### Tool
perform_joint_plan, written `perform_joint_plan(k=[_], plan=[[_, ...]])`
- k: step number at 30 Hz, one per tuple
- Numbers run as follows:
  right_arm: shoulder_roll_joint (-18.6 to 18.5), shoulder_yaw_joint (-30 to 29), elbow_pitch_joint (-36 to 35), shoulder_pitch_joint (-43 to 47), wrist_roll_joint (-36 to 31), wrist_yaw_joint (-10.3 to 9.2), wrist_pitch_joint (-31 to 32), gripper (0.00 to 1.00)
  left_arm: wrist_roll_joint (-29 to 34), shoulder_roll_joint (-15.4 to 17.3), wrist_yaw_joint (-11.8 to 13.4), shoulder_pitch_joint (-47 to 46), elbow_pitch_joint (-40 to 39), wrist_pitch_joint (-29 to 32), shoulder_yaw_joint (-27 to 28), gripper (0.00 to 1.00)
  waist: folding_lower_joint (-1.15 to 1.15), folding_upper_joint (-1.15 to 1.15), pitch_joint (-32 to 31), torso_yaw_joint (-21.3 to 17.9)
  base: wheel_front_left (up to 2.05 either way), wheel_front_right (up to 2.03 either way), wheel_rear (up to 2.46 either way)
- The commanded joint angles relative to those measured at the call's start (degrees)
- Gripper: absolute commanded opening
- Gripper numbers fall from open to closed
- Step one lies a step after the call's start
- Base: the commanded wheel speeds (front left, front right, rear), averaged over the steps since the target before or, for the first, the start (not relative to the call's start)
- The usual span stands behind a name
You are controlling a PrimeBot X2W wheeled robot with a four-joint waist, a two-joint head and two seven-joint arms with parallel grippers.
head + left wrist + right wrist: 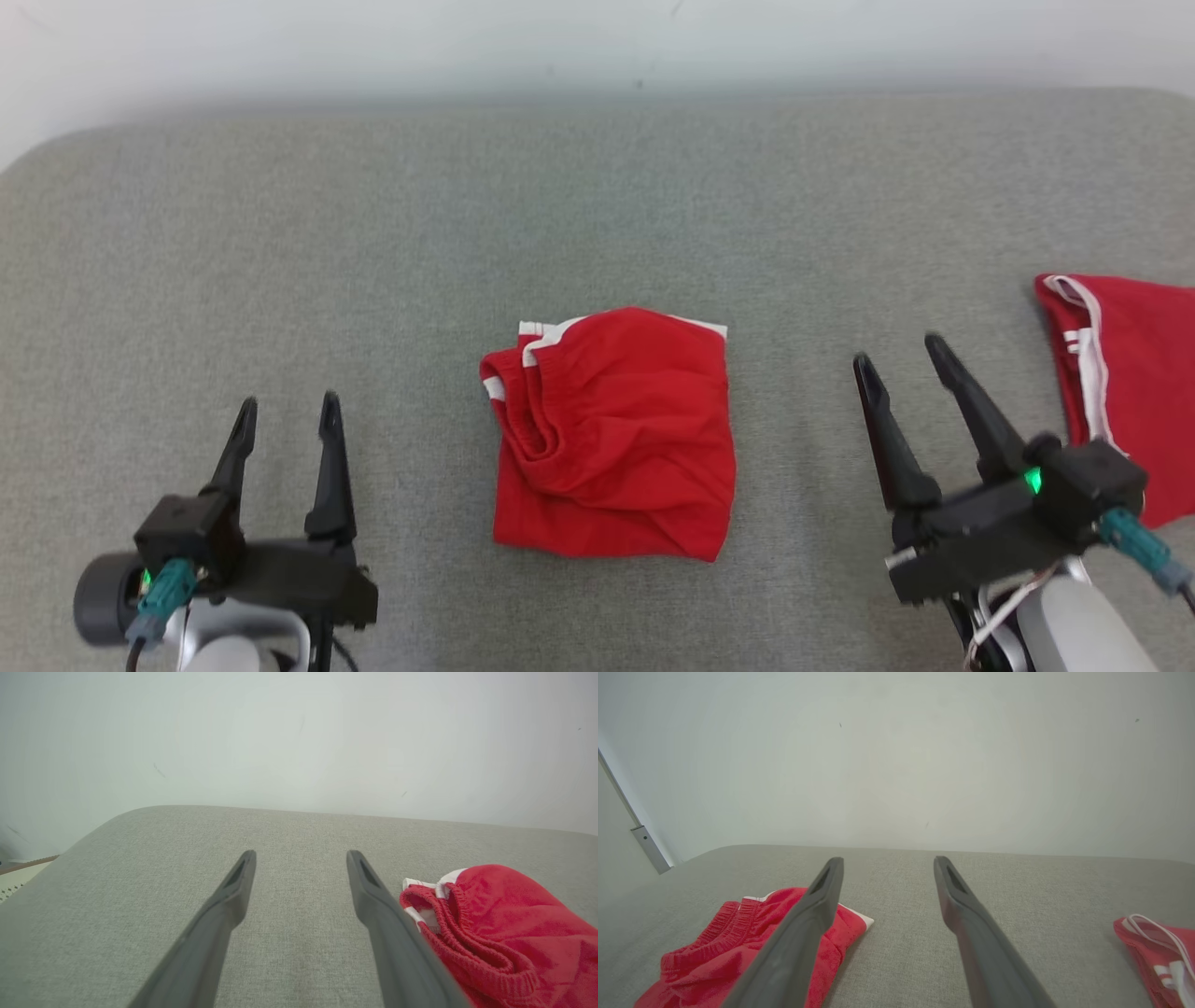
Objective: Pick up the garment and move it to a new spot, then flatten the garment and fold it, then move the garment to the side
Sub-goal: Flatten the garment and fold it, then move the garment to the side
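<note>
One desk [280, 233], covered in grey cloth and rounded at its far corners, runs past the left, right and near edges of the head view. A pale wall [373, 47] stands behind it.

Garments, count two, both red with white trim. The folded garment [611, 434] lies at the middle of the desk, between my claws and apart from both. It forms a rough square, with the elastic waistband bunched at its left side. The second garment [1134, 373] lies on the desk to the right, beyond my right claw. The picture's edge cuts it off and my right wrist housing covers part of it, so its full shape cannot be made out.

Claws, count two. Left claw [288, 404]: fingers spread, nothing between them, over bare desk left of the folded garment. Right claw [897, 352]: fingers likewise spread and empty, angled leftward, between the two garments. No fingertip touches the desk.
</note>
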Motion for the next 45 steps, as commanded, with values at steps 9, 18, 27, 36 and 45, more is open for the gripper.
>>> perform_joint_plan(k=[9,18,27,36,45], plan=[[1.24,-3.78,-1.14,8.63,-3.60,-0.03,3.30,1.00,-0.70,2.50,2.31,6.87,-3.18,2.76,0.13,1.00,0.00,0.00,-4.41,-1.72,0.00,0.00,0.00],[3.01,-6.91,-2.55,13.04,-4.76,-0.03,5.95,1.00,-1.53,3.17,2.88,9.87,-3.41,3.44,-0.24,1.00,0.00,0.00,-6.68,-1.55,0.00,0.00,0.00],[3.36,-6.99,-3.91,14.03,-5.00,-0.03,7.04,1.00,-1.33,3.08,2.49,8.65,-3.74,3.88,-1.08,1.00,0.00,0.00,-6.69,-0.67,0.00,0.00,0.00],[0.72,-5.05,-0.82,10.20,-2.82,-0.03,8.41,1.00,-0.36,0.72,1.41,4.97,-4.41,3.97,-3.63,1.00,0.00,0.00,-3.04,6.81,0.00,0.00,0.00],[-1.68,-1.39,8.35,3.92,-0.13,-0.04,8.97,1.00,-0.20,-2.44,-0.11,2.14,-2.29,2.31,-5.52,1.00,0.00,0.00,0.43,13.20,0.00,0.00,0.00]])
